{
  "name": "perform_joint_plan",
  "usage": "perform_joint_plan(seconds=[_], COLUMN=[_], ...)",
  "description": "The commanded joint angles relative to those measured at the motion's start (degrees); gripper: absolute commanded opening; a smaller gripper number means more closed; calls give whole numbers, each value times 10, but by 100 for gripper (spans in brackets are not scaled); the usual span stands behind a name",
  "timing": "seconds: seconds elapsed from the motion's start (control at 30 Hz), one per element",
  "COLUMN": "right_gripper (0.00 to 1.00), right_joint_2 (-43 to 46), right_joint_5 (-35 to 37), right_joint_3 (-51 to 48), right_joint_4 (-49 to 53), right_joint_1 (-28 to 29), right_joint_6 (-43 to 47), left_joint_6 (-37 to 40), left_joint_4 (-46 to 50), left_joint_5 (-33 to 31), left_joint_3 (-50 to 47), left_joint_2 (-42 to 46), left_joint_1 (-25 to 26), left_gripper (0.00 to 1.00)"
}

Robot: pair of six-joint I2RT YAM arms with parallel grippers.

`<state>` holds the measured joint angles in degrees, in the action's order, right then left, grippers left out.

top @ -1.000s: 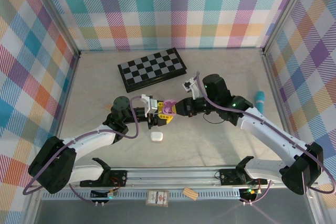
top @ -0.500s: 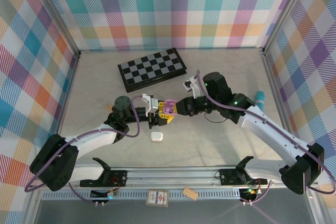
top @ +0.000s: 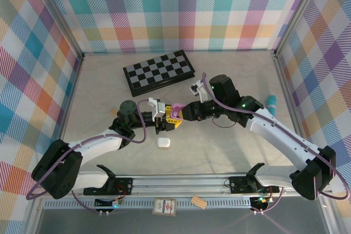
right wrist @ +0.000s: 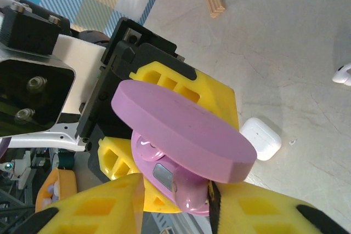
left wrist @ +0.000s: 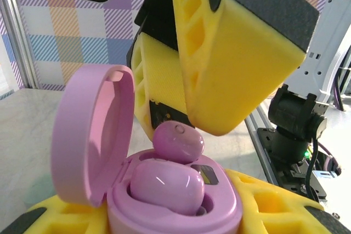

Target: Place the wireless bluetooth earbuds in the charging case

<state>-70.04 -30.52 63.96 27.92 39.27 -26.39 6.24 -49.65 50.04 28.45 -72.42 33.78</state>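
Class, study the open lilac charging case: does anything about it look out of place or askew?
Yes. One lilac earbud lies seated in the charging case, but the second earbud sits raised and tilted behind it, not down in its well.

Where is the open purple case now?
In the top view, the purple case is mid-table, held in the left fingers, just behind the white case.

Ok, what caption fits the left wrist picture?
Open lilac case with one lilac earbud seated, a second earbud just above, under the yellow fingers of the right gripper.
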Motion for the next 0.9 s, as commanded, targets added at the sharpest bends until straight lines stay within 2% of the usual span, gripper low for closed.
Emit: perform_joint_plan(seconds=[0.0, 0.17, 0.5, 0.6, 0.77, 0.87], right_gripper=[44, 54, 67, 69, 69, 69], right_joint_2=[6, 32, 68, 47, -5, -18], right_joint_5=[3, 22, 65, 78, 118, 115], right_joint_3=[6, -4, -3, 15, 60, 65], right_joint_4=[1, 7, -43, -56, -6, 9], right_joint_1=[-5, -12, -21, -26, -31, -31], right_joint_6=[6, 11, -12, -34, -40, -34], left_joint_6=[-5, -6, -4, -6, -7, -6], left_joint_4=[-44, -48, -49, -55, -56, -61], left_joint_5=[15, 12, 21, 25, 26, 22], left_joint_3=[11, 13, 16, 18, 19, 16], left_joint_2=[8, 9, 1, -2, 2, 1], left_joint_1=[7, 7, 8, 9, 10, 10], left_gripper=[35, 35, 35, 35, 35, 35])
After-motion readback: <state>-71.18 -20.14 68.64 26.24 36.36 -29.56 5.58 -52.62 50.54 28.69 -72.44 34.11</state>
